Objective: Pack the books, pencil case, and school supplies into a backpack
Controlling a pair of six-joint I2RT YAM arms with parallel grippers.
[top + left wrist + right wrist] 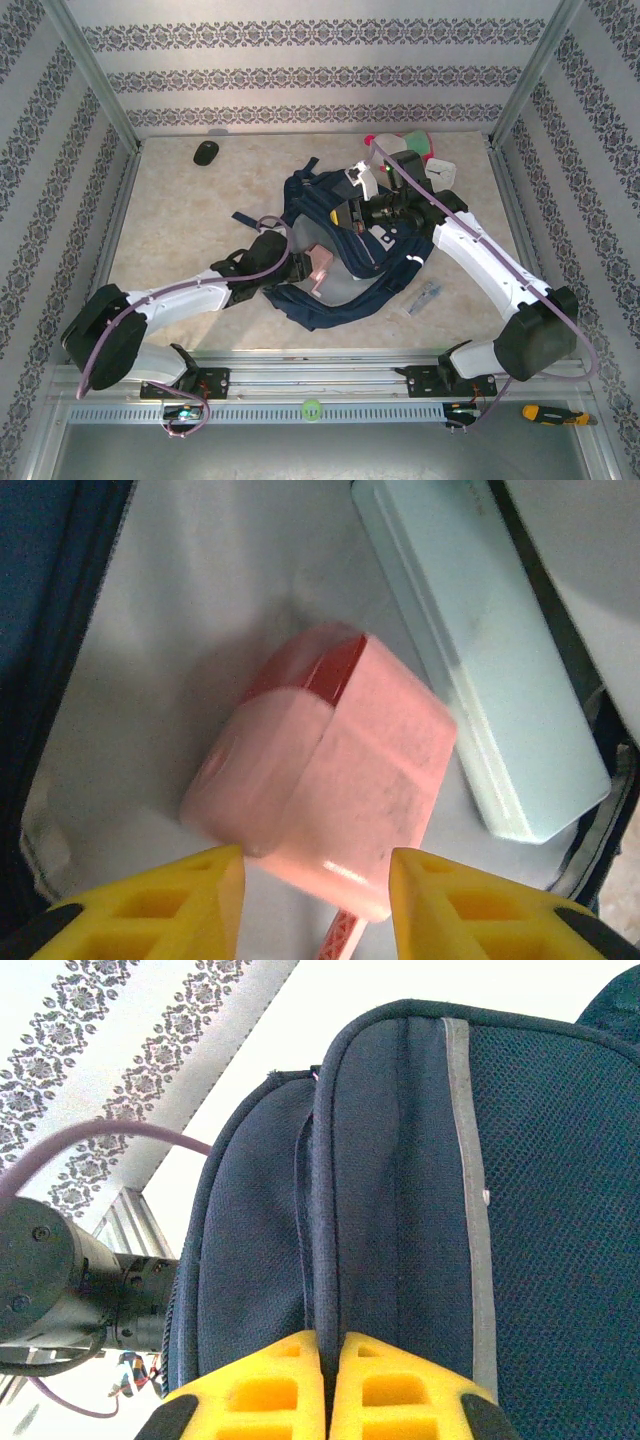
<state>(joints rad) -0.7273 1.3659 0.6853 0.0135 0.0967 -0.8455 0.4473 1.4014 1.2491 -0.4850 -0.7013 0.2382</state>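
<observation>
The navy backpack [318, 310] lies open in the middle of the table. My left gripper [306, 268] reaches into its grey-lined opening [150, 680]. Its yellow fingertips [315, 865] press either side of the near end of a hard pale pink piece [330, 780], which lies on the lining. The flat pale teal pencil case lies just to the right of the pink piece. My right gripper [352, 215] is shut on a fold of the backpack's navy rim [328, 1260] and holds it up. A slim clear packet [425, 297] lies on the table right of the backpack. The books are out of view.
A black mouse [206, 152] sits at the back left. A plush toy [400, 143] and a white clock [441, 172] stand behind the backpack at the back right. The cell walls enclose the table on three sides. A screwdriver [555, 413] lies on the front rail.
</observation>
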